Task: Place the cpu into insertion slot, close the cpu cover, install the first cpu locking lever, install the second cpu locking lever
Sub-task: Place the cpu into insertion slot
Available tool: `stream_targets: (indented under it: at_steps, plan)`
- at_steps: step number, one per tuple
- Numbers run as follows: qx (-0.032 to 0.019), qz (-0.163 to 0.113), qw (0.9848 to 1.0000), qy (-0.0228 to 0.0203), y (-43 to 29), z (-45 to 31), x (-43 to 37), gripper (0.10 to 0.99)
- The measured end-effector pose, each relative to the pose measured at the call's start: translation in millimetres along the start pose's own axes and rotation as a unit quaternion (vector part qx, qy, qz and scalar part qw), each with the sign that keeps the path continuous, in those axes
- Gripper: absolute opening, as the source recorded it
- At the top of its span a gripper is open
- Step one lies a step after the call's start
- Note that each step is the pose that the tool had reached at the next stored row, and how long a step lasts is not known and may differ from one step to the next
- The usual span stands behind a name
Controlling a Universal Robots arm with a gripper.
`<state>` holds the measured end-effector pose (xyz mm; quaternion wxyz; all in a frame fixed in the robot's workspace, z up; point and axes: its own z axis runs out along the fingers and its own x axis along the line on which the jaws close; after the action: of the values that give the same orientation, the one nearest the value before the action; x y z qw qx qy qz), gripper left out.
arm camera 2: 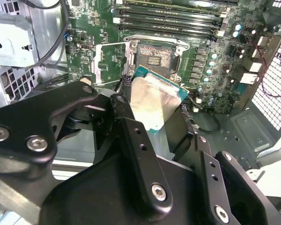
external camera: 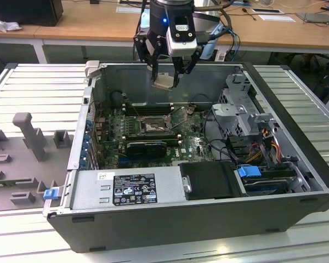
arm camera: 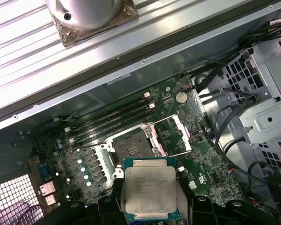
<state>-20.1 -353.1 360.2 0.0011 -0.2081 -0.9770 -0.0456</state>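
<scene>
Over the open case (external camera: 208, 224) and its motherboard (external camera: 192, 145), the claw (external camera: 165, 78) hangs well above the bare slot (arm camera: 131, 147). The cover (arm camera: 172, 136) stands flipped open beside the slot. The claw grips the cpu (external camera: 163, 83) by its edges, metal top up.

The cpu (arm camera: 150, 187) is held, seemingly by its edges, in the gripper (arm camera: 151, 200) near the uncovered insertion slot (arm camera: 131, 147); the cpu cover (arm camera: 172, 136) is swung open.
</scene>
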Motion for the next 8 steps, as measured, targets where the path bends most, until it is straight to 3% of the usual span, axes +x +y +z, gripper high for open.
stream_targets:
  at_steps: [6,8]
  plan:
    - [-0.0004,0.015,0.9999,-0.0014,0.0,0.5,0.0,0.529]
    - [-0.0007,0.035,0.9994,-0.0031,-0.1,0.8,0.0,0.529]
